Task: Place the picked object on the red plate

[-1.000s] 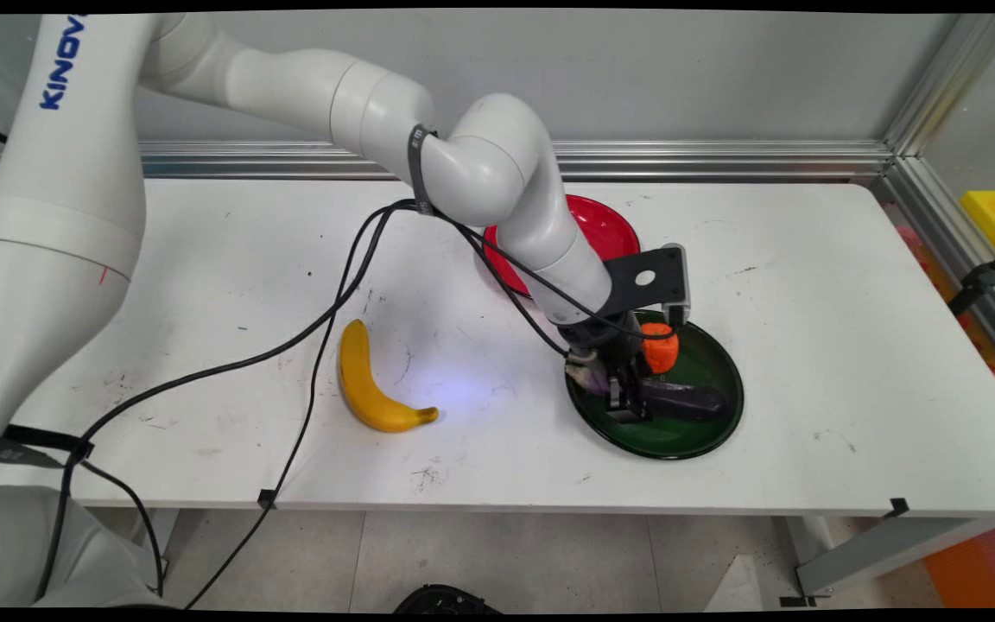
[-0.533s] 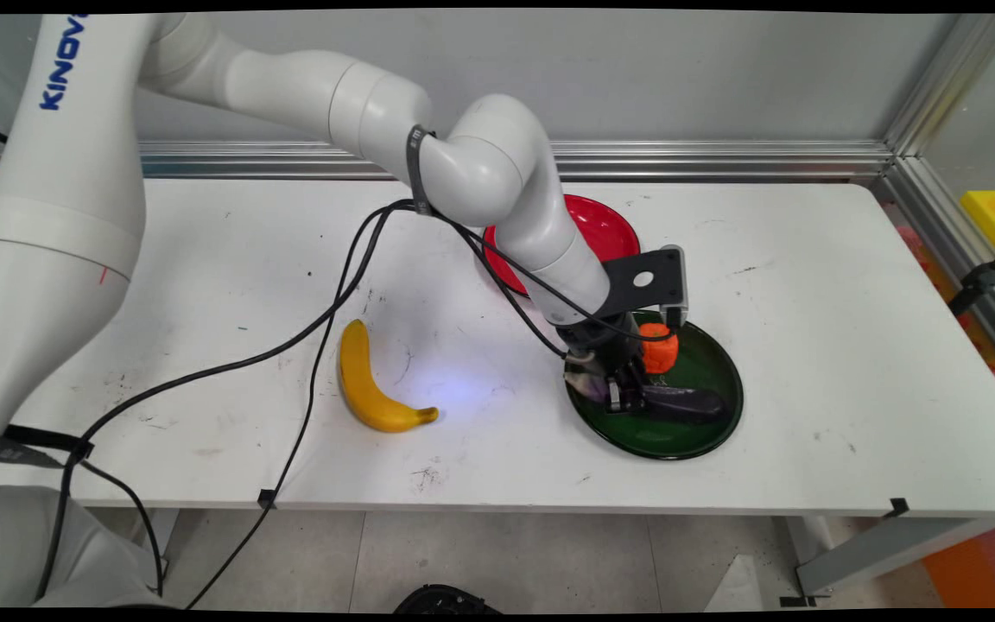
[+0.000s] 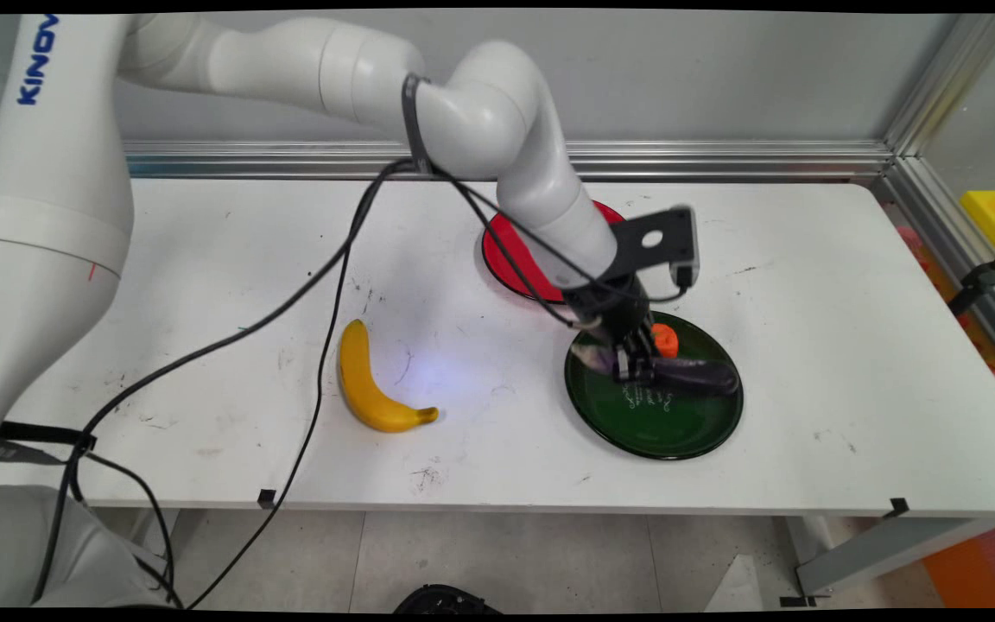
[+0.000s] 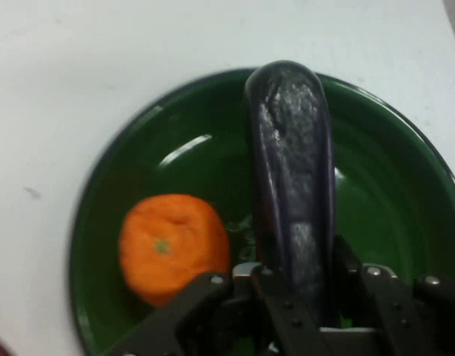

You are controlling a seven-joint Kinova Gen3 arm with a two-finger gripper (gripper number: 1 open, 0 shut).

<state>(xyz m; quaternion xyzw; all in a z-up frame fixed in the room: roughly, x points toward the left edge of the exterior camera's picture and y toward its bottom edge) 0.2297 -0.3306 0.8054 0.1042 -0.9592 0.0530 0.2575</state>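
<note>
My end effector (image 3: 633,370) is pinching the eggplant (image 4: 294,185) near its stem end, fingers pressed against both of its sides. The eggplant hangs just above the green plate (image 3: 679,432), near the table's front right part, and I cannot tell whether its far tip touches the plate. An orange (image 4: 173,245) sits on the same plate, just beside the eggplant. A red plate (image 3: 506,259) lies behind, toward the table's back edge, partly hidden by my arm. A banana (image 3: 368,384) lies well apart, toward the front edge's middle.
</note>
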